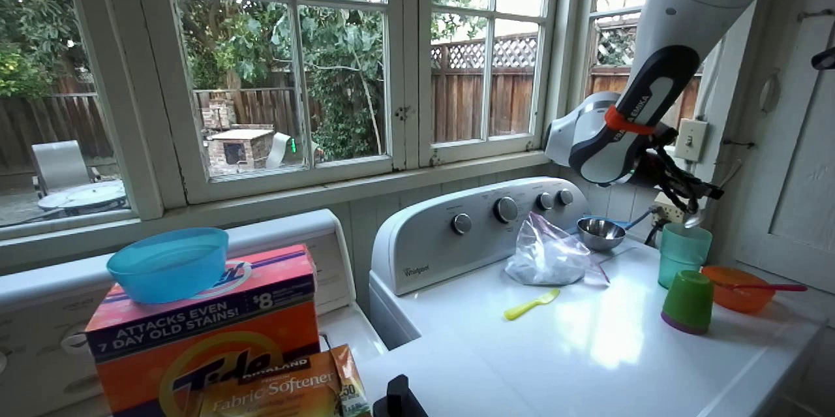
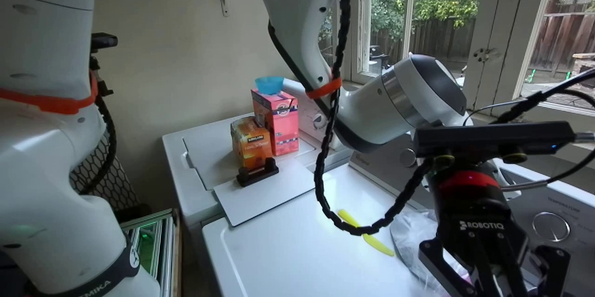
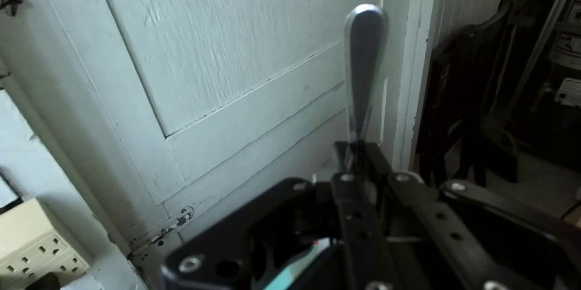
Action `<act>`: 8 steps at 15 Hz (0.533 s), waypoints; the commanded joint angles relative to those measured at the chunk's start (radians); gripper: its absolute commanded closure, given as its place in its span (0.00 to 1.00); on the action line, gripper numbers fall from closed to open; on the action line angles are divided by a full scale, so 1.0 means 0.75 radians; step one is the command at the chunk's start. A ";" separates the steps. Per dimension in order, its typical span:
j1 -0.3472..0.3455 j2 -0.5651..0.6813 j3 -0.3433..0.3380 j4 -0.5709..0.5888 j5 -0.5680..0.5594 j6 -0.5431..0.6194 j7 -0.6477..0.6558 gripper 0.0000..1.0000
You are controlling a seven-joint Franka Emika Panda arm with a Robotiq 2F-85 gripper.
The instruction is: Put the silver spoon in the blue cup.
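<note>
The silver spoon (image 1: 693, 219) is held tilted, bowl end down, just at the mouth of the blue cup (image 1: 682, 259). Whether the bowl is inside the rim or only in front of or behind it, I cannot tell. My gripper (image 1: 708, 194) is above the cup, shut on the spoon. In the wrist view the spoon's handle (image 3: 365, 54) sticks up from between the fingertips (image 3: 361, 156); its bowl is hidden there. The cup stands upright, teal, partly hidden by a green upside-down cup (image 1: 689, 299). My gripper (image 2: 495, 278) is cut off by an exterior view's lower edge.
An orange bowl (image 1: 743, 293) with a red-handled utensil stands right beside the cups. A metal scoop (image 1: 600, 234), a plastic bag (image 1: 548, 254) and a yellow-green utensil (image 1: 531, 305) lie on the washer top. A wall outlet (image 3: 43, 244) and a door are close behind the gripper.
</note>
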 commanded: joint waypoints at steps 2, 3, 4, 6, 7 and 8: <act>-0.022 0.093 0.010 0.080 0.046 -0.038 0.014 0.98; -0.025 0.107 0.012 0.091 0.053 -0.037 0.017 0.98; -0.026 0.127 0.011 0.104 0.056 -0.039 0.026 0.98; -0.029 0.161 0.013 0.123 0.060 -0.035 0.039 0.98; -0.030 0.176 0.015 0.133 0.064 -0.038 0.040 0.98; -0.033 0.186 0.019 0.135 0.067 -0.025 0.030 0.98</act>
